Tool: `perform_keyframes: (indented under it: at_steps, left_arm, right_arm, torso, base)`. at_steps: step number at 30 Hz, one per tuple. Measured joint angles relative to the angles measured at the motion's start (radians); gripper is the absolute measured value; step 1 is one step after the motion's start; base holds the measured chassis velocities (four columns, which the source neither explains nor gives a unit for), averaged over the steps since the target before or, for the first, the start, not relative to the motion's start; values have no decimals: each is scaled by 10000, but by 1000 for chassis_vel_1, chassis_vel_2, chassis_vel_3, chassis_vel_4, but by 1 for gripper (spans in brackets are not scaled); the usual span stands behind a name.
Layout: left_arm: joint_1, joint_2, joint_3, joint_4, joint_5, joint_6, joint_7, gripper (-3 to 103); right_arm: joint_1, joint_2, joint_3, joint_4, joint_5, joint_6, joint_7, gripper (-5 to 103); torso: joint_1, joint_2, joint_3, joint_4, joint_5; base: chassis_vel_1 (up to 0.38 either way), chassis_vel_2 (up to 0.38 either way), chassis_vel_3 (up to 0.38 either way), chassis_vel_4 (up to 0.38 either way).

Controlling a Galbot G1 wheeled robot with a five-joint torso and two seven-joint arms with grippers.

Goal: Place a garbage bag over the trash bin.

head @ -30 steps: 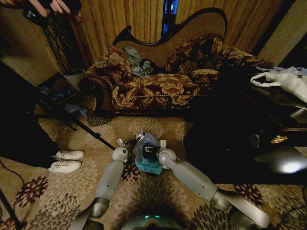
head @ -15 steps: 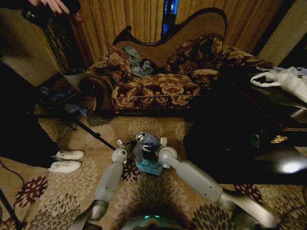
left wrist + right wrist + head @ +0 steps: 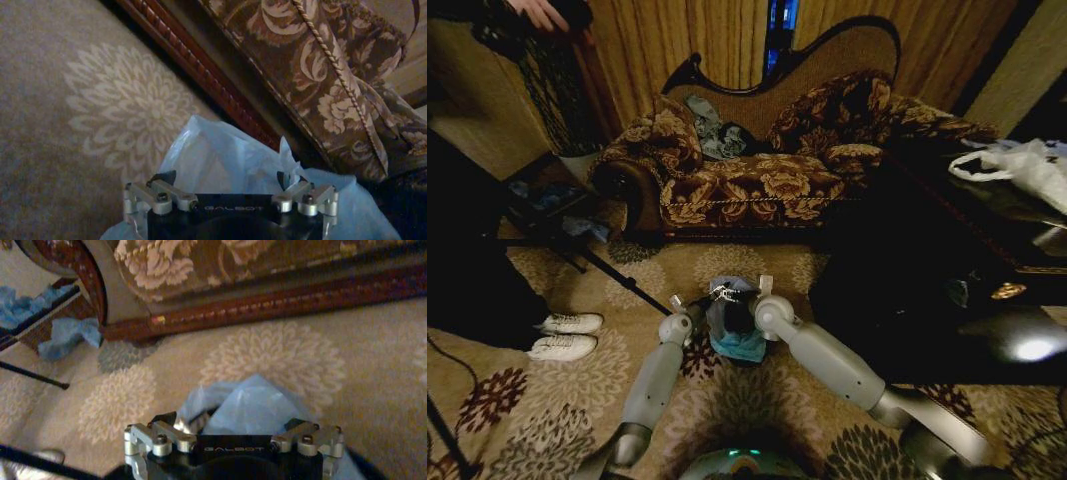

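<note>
Clearly, both wide-open fingers (GALBOT-marked) (image 3: 227,186) (image 3: 231,426) around garbage bag (image 3: 735,318), gripping nothing.

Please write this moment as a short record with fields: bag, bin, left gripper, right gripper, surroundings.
bag: garbage bag, pale blue, draped on the bin between both arms
bin: trash bin, mostly covered, on the carpet
left gripper: left gripper, open, at the bag film
right gripper: right gripper, open, at the bag film
surroundings: sofa behind
</note>
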Motion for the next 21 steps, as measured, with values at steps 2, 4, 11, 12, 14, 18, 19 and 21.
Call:
perform_keyframes:
  at_steps: [2,4,11,12,14,18,19,21]
  left_arm:
    - [51,20,-12,-34,0,0,52,100]
    - [146,41,-23,-99,-1,-3,121,100]
    - [326,110,-58,-273,-32,-23,170,100]
    - [346,122,-64,-314,-49,-24,170,100]
    - [353,130,-69,-370,-66,-29,170,100]
    - [403,147,-89,-494,-111,-31,170,100]
    - [441,158,-98,-557,-140,-33,170,100]
    - [511,187,-113,-641,-179,-44,168,100]
  right_arm:
    - [93,40,0,-130,-106,6,-71,100]
    - [286,118,-37,-470,-507,29,-298,100]
    - [762,143,-207,-1279,-1069,76,-744,100]
    - [849,129,-244,-1434,-1124,76,-807,100]
    - [965,103,-305,-1692,-1203,76,-885,100]
    - [1098,89,-393,-2109,-1413,91,-1040,100]
    - [1166,77,-433,-2259,-1485,103,-1081,100]
    - [1307,-8,-554,-2443,-1527,107,-1141,100]
  torso:
    - [0,0,0,0,0]
    - [0,0,0,0,0]
    - [0,0,0,0,0]
    - [0,0,1,1,0]
    - [0,0,0,0,0]
    - [0,0,1,-1,1]
    - [1,0,1,-1,1]
    - [0,0,0,0,2]
  base:
    - [0,0,0,0]
    - [0,0,0,0]
    - [0,0,0,0]
    - [0,0,0,0]
    - [0,0,0,0]
    - [0,0,0,0]
    - [0,0,0,0]
    - [0,0,0,0]
